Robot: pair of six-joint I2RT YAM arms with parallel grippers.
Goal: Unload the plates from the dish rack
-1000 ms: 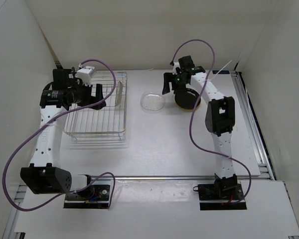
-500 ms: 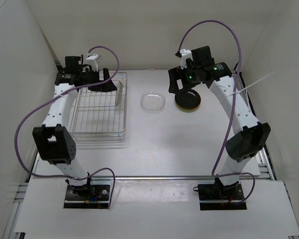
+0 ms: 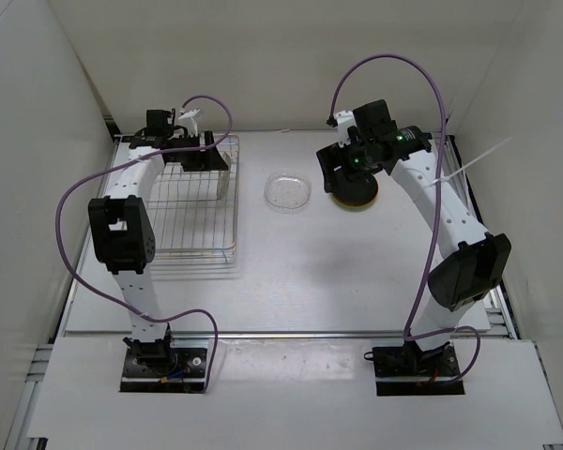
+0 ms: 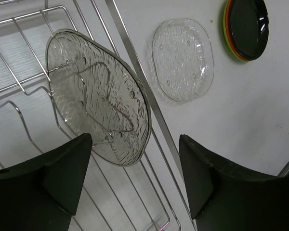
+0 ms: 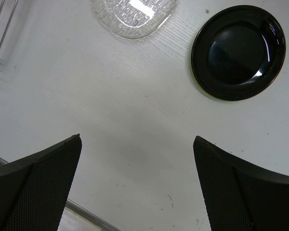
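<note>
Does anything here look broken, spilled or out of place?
Nothing stands out. A clear plate leans on edge in the dish rack; the other clear plate and the black-topped stack lie flat on the table.

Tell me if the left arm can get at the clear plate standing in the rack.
Probably yes: the left gripper hangs open right over the clear plate, which stands on edge in the rack, with nothing between them.

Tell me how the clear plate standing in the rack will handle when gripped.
The clear plate looks like rigid moulded glass or plastic: probably stiff, possibly brittle. Its glossy surface may slip in a grip. It leans on edge in the dish rack, so a nudge could tip it.
</note>
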